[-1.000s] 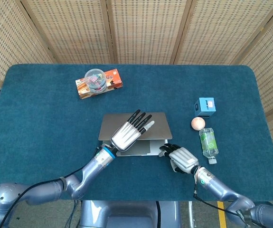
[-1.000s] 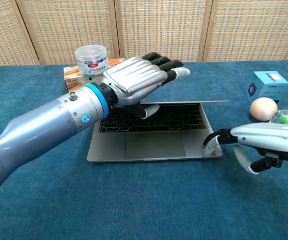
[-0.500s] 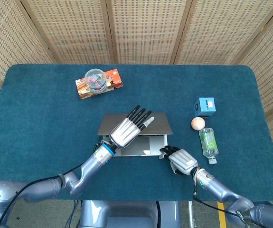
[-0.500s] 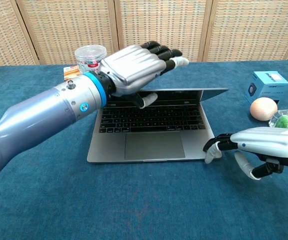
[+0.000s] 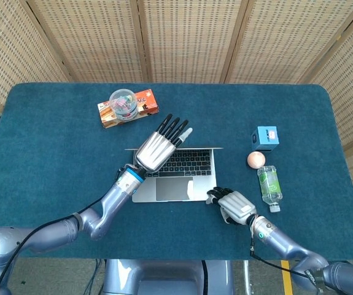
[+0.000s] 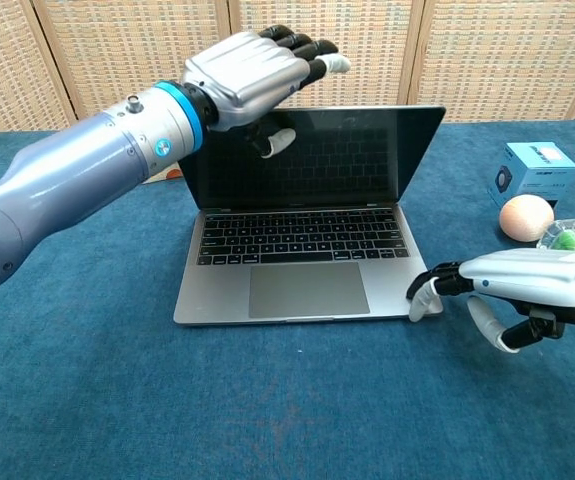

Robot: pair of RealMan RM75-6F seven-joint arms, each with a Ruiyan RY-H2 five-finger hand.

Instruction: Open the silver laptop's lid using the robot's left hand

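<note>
The silver laptop [image 5: 173, 189] lies at the table's middle with its lid [image 6: 357, 155] raised close to upright, screen dark and keyboard showing. My left hand [image 6: 242, 80] is at the lid's top left edge. Its fingers [image 5: 173, 128] reach straight out over the edge, and its thumb [image 6: 272, 140] is on the screen side. My right hand [image 6: 527, 275] lies on the table by the laptop's front right corner, fingers loosely bent, one fingertip [image 6: 422, 297] against that corner. It holds nothing.
An orange box [image 5: 147, 104] with a clear round container [image 5: 123, 101] on it stands behind the laptop to the left. To the right are a blue box [image 5: 266, 137], a peach-coloured ball [image 5: 256, 160] and a small lying bottle [image 5: 269, 186]. Wicker screens back the table.
My left hand has risen and moved back, and the lid has swung from nearly flat to close to upright. The right hand has barely shifted at the front right corner.
</note>
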